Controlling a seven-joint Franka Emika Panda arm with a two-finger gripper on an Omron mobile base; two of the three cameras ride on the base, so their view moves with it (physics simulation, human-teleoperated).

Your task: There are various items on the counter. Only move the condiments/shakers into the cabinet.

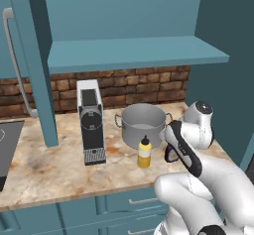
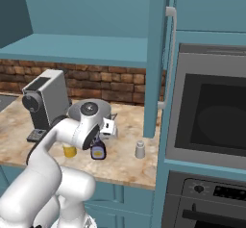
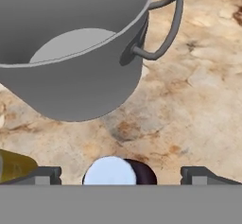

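Six entries, largest first.
Cabinet (image 1: 134, 53): teal shelf bare, above the counter (image 1: 49, 164); open room on top.
Coffee machine (image 1: 91, 122): stays put; left of pot.
Pot (image 3: 71, 53): stays put; close behind the bottles, handle toward the tool.
Squeeze bottle (image 1: 144, 152): yellow, on counter, just in front of pot.
Sauce bottle (image 3: 113, 171): white cap directly under the tool (image 3: 120, 175); jaws released wide, nothing held. Descend straight, centre cap, clear the pot wall.
Shaker (image 2: 140, 149): near counter's right end, well apart.

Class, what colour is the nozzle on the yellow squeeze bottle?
Black; the yellow squeeze bottle shows it best in the left base view.
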